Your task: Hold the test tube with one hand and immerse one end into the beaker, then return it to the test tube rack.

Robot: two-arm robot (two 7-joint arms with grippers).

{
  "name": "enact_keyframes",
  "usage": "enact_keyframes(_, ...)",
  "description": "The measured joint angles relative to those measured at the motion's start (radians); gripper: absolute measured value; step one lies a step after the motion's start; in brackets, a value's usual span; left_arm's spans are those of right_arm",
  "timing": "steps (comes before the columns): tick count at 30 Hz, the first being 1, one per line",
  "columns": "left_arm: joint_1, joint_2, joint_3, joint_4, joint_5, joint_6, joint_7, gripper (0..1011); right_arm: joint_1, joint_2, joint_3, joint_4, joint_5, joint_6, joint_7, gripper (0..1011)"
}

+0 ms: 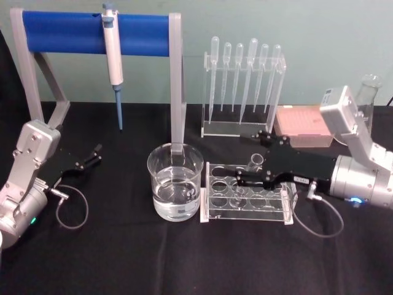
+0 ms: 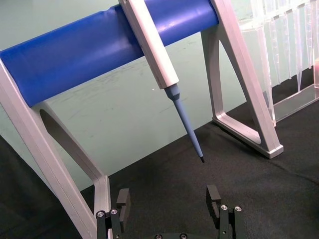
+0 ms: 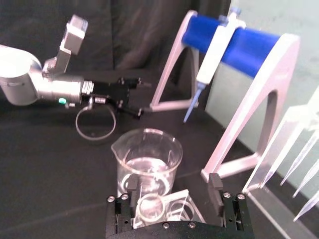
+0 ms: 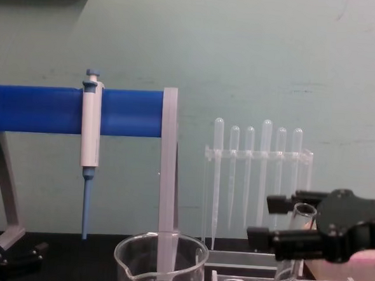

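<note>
Leaning clear glass test tube (image 1: 255, 162), round water-filled beaker (image 1: 175, 181)

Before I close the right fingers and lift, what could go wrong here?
The right gripper is open around the test tube, which leans in its clear rack; an off-centre squeeze might tip or crack it. The beaker stands right beside the rack, so a low sideways carry could strike its rim.

wide clear glass beaker (image 1: 175, 182): smooth, glossy | slim clear glass test tube (image 1: 255, 162): shiny | clear acrylic tube rack (image 1: 247, 198): glossy | black table cloth (image 1: 184, 258): matt fabric | right black gripper (image 1: 250, 179): matt plastic, brushed silver metal wrist
</note>
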Motion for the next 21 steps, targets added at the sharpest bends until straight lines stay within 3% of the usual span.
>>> enact_keyframes(4, 0.000, 0.000, 0.000, 0.000, 0.000, 0.000, 0.000, 1000, -0.023, 0.001, 0.032, -0.031, 0.008, -0.025, -0.025, 970)
enact_keyframes(9, 0.000, 0.000, 0.000, 0.000, 0.000, 0.000, 0.000, 1000, -0.060, -0.004, 0.080, -0.073, 0.017, -0.050, -0.079, 1002)
enact_keyframes(17, 0.000, 0.000, 0.000, 0.000, 0.000, 0.000, 0.000, 1000, -0.152, -0.050, 0.177, -0.114, 0.025, -0.087, -0.234, 1003)
enact_keyframes(19, 0.000, 0.000, 0.000, 0.000, 0.000, 0.000, 0.000, 1000, -0.193, -0.079, 0.213, -0.121, 0.016, -0.098, -0.316, 1003)
enact_keyframes(21, 0.000, 0.000, 0.000, 0.000, 0.000, 0.000, 0.000, 1000, -0.212, -0.095, 0.227, -0.124, 0.003, -0.102, -0.360, 1003)
